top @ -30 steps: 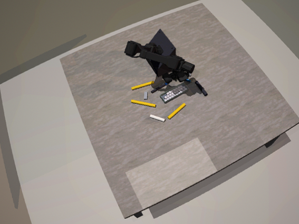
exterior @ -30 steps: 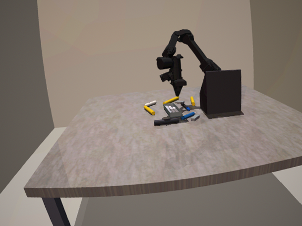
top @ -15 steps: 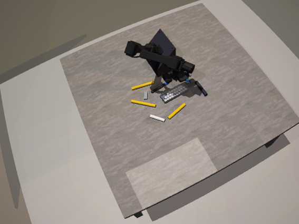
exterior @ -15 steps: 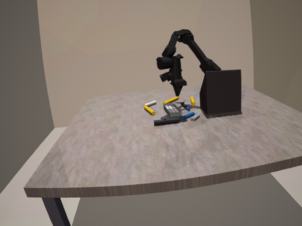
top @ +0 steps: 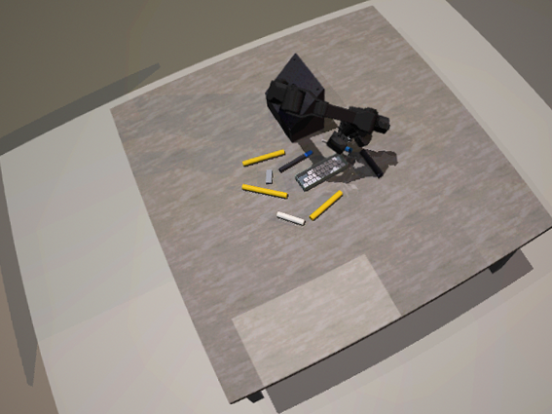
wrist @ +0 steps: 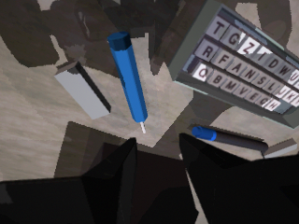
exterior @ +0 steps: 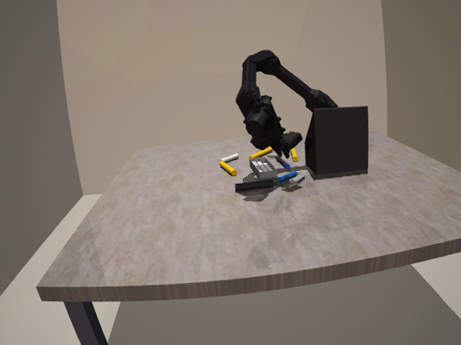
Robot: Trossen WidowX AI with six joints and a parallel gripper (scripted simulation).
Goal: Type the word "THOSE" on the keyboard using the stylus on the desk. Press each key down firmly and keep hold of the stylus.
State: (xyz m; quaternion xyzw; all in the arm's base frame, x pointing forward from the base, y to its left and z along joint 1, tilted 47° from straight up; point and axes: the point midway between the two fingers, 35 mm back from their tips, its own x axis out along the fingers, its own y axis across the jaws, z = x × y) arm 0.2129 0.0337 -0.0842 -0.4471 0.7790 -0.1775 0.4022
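The blue stylus (top: 348, 149) (exterior: 287, 176) (wrist: 128, 79) lies on the desk beside the short end of the keyboard (top: 324, 172) (exterior: 262, 168) (wrist: 191, 49). In the wrist view its dark cap is at the top and its thin white tip points down toward my fingers. My gripper (exterior: 284, 155) (wrist: 157, 141) is partly open and empty, above the desk with its fingertips just past the stylus tip in that view. The T, R and Q keys are at the keyboard's near end; H, O, S and E are farther along, partly under glare and shadow.
A grey block (exterior: 297, 178) (wrist: 84, 91) lies beside the stylus. A black marker (top: 371, 163) (exterior: 253, 185) and a dark pen with a blue end (top: 294, 161) (wrist: 238, 140) flank the keyboard. Yellow sticks (top: 326, 205) and a white stick (top: 290, 218) lie farther away. The dark base block (exterior: 341, 141) stands nearby.
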